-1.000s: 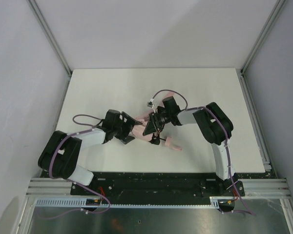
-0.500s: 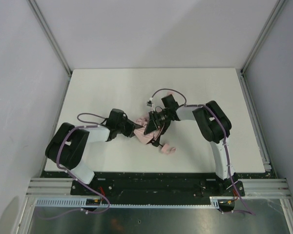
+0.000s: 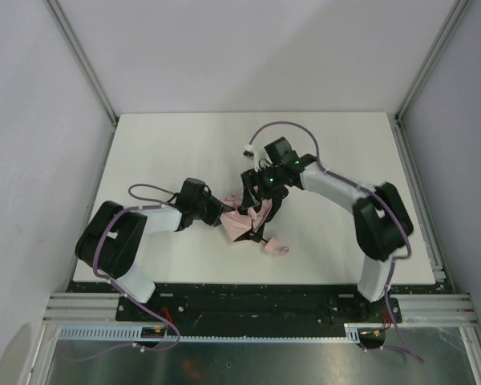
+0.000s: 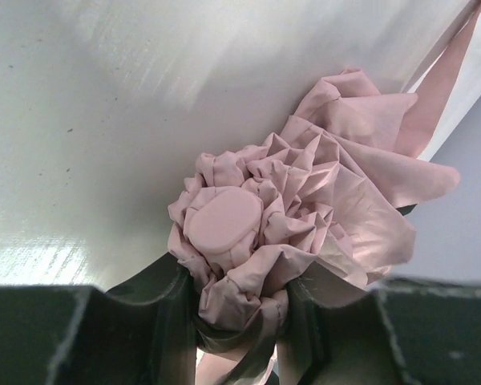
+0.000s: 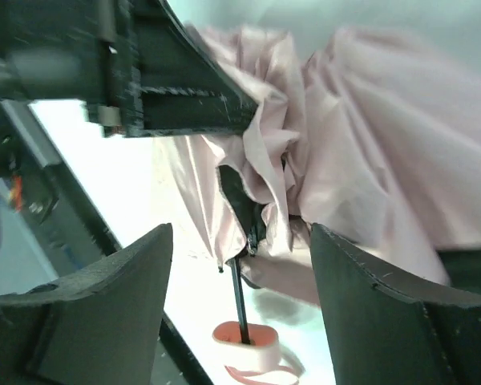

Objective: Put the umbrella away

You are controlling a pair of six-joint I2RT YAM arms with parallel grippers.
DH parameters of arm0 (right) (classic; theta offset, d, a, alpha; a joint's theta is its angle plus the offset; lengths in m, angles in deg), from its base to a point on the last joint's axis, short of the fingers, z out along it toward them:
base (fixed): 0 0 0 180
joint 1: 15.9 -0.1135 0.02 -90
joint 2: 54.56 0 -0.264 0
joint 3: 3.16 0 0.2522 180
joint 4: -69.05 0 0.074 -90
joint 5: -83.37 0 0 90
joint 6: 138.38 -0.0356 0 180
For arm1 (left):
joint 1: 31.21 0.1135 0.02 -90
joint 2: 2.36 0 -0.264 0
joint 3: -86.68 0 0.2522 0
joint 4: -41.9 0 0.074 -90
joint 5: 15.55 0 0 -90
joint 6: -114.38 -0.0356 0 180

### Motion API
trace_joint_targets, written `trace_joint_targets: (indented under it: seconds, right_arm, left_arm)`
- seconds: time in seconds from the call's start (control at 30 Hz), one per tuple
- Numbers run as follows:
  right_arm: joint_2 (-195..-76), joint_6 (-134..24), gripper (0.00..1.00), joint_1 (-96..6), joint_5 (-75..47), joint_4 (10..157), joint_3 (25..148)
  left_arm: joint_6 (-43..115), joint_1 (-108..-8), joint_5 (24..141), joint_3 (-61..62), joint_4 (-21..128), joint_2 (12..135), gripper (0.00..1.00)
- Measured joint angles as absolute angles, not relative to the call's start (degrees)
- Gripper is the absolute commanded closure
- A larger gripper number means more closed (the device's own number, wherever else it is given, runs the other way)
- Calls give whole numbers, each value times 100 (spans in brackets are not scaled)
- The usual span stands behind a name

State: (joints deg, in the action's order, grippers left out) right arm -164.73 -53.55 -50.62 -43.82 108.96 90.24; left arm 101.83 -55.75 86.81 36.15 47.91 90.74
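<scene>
Right gripper (image 3: pixel 251 199) has lifted above the umbrella (image 3: pixel 242 226), jaws wide; my left gripper (image 3: pixel 217 215) clamps its capped end. Fabric loose, so I judge strapping remains.

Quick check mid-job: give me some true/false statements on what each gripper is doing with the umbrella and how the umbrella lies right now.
1. The left gripper is shut on the umbrella, pinching the canopy right by the cap. True.
2. The right gripper is clamped on the handle. False: its fingers stand open by the canopy, and the handle lies free on the table.
3. The dark shaft shows between canopy and handle. True.
4. The canopy is rolled tight and strapped. False: it is loose and bunched.
</scene>
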Motion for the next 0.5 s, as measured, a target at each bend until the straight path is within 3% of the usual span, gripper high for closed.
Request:
trace_joint_targets:
  seconds: [0.1,0.27,0.37,0.5]
  right_arm:
    - [-15464,-5204,24,-5407,-2808,10903,8954]
    - [-14288,-4592,15,-7149,-187,10016,8169]
    - [-14504,-4208,12,-7919,785,9535,7754]
    - [-15324,-3829,9,-8212,1625,9089,7494]
  left_arm:
    - [10183,-5575,8683,3615,4855,9050,100]
    - [10187,-5575,8692,3615,4909,9033,100]
    - [10190,-5575,8709,3615,4922,9031,100]
    - [10194,-5575,8720,3615,4940,9028,100]
